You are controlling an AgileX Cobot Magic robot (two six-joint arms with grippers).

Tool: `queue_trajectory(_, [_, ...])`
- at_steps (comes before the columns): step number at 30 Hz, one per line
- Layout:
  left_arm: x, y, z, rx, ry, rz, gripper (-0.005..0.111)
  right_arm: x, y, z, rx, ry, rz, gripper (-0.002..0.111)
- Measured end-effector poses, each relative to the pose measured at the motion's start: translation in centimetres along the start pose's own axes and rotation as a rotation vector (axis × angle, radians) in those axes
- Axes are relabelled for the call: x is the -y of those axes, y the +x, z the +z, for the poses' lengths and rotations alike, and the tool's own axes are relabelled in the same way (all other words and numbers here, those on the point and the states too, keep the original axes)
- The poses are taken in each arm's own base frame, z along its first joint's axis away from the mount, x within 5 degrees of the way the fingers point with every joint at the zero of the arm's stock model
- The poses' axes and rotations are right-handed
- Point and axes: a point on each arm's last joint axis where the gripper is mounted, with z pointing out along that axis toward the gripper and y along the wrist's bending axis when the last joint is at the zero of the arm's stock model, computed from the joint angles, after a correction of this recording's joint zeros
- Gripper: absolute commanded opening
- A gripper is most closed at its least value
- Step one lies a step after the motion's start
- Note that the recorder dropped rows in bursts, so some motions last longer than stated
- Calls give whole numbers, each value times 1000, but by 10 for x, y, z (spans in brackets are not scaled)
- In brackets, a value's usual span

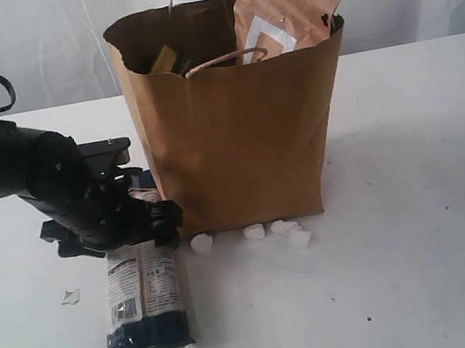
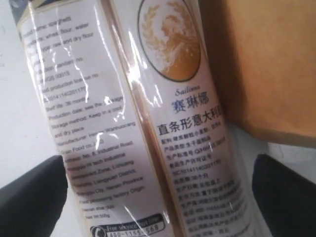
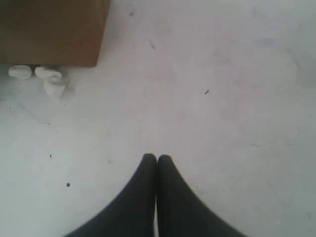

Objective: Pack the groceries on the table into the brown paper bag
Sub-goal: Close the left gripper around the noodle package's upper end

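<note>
Left tool: released, straddling the pasta packet, which lies flat on the counter just beside the brown paper bag.
Right tool: clenched on nothing, well apart.
Risk: your grip may slip on the glossy film, and the long packet could catch the bag's rim.

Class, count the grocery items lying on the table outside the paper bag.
1: the pasta packet lies on the table, left of the brown paper bag in the exterior view. Others may hide behind the bag.
</note>
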Motion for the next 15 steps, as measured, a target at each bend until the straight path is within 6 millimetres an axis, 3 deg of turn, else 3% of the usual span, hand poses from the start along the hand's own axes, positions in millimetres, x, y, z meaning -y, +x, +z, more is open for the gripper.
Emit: queue_trajectory(15, [-1, -2, 15, 31, -6, 12, 105, -3, 7, 0, -82, -29, 3, 0])
